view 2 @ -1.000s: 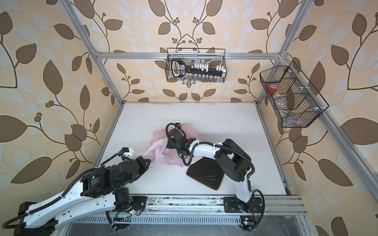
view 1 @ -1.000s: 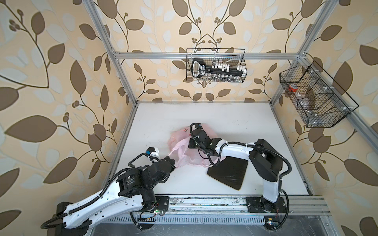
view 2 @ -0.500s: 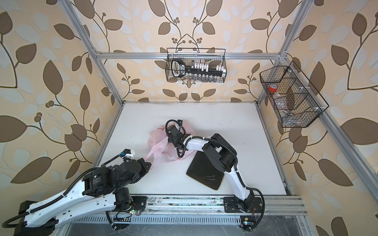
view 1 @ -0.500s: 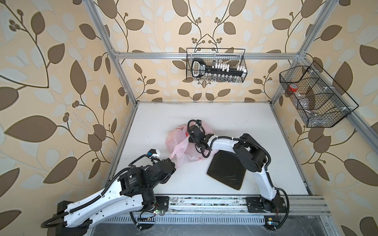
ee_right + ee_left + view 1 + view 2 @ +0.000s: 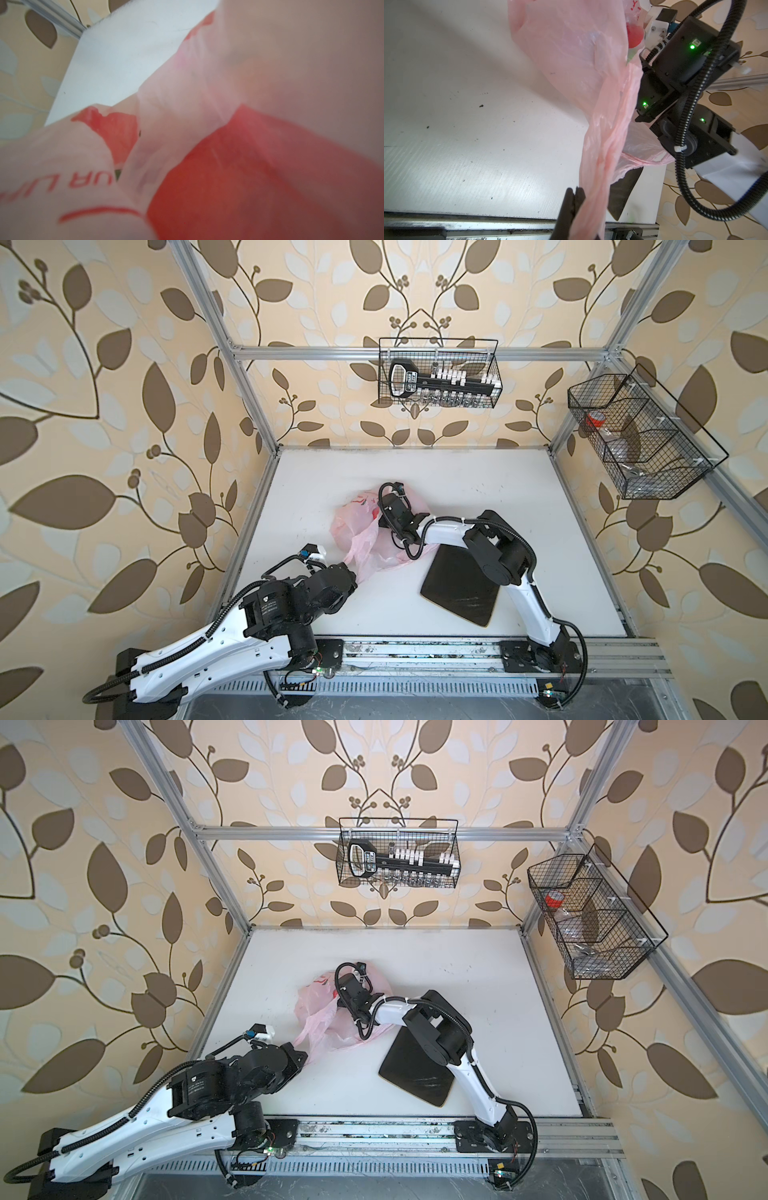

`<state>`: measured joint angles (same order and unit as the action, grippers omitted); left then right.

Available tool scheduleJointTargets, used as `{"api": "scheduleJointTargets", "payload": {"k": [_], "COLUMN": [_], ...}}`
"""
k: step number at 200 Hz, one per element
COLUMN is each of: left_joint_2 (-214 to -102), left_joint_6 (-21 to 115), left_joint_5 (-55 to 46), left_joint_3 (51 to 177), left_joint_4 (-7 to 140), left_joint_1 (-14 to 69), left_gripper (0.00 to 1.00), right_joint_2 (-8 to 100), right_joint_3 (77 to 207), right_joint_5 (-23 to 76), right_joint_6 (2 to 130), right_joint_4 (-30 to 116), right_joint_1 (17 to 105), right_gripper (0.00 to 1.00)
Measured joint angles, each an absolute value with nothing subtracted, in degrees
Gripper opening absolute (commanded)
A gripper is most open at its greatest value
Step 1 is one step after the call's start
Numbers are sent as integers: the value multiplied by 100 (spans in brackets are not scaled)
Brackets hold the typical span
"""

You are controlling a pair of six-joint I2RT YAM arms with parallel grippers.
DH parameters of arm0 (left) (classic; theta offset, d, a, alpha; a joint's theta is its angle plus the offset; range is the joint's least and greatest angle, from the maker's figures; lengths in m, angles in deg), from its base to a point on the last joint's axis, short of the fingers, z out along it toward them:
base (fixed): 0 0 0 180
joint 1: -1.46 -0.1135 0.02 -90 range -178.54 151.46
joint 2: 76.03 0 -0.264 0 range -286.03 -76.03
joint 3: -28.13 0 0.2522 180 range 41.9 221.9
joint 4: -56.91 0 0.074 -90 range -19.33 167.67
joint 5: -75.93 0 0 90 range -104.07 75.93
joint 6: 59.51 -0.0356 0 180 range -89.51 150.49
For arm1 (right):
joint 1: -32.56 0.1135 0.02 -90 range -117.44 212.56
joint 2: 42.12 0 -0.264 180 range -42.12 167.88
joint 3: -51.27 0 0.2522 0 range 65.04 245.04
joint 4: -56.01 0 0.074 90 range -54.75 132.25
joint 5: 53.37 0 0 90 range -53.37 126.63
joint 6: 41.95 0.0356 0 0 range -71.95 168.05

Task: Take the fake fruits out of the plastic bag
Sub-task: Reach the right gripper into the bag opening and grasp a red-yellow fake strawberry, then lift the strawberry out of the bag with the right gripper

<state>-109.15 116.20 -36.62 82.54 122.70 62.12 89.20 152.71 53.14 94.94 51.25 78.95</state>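
Note:
The plastic bag [image 5: 357, 526] [image 5: 316, 1002], pale pink with red prints, lies mid-table. One handle is stretched taut toward the front left. My left gripper [image 5: 354, 576] [image 5: 306, 1054] [image 5: 575, 199] is shut on that handle [image 5: 602, 166]. My right wrist [image 5: 395, 510] [image 5: 353, 990] sits at the bag's mouth, and its fingers are hidden inside the plastic. In the right wrist view the bag film [image 5: 187, 83] covers the lens, with a large red patch [image 5: 249, 176] behind it. A red shape [image 5: 634, 35] shows through the bag; whether either is one of the fake fruits or a print is unclear.
A square black plate [image 5: 461, 589] [image 5: 415, 1073] lies right of the bag, partly under the right arm. Wire baskets hang on the back wall [image 5: 438, 373] and the right wall [image 5: 640, 435]. A metal rail [image 5: 415, 655] runs along the front edge.
The right arm's elbow has swung left while its wrist stayed at the bag's mouth. The bag has bunched up and its handle has pulled taut. My left gripper has kept hold.

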Motion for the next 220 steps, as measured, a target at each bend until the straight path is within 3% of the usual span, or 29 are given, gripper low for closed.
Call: {"api": "scheduleJointTargets", "payload": {"k": [38, 82, 220], "left_joint_2": [-10915, -10845, -10755], "left_joint_6": [11622, 11626, 11795], "left_joint_5": [-3708, -3970, -4604], "left_joint_3": [8254, 8249, 8024], "left_joint_4": [12298, 12139, 11549], "left_joint_1": [6212, 6212, 6212], "left_gripper": [0, 0, 0], "right_joint_2": [8512, 7174, 3526], "right_joint_3": [14596, 13394, 12220], "right_joint_5": [4870, 4011, 2440], "right_joint_6": [9090, 8662, 7691], "right_joint_4": [5382, 5238, 2609], "right_joint_1": [7876, 7871, 7882], "right_gripper": [28, 27, 28]}}
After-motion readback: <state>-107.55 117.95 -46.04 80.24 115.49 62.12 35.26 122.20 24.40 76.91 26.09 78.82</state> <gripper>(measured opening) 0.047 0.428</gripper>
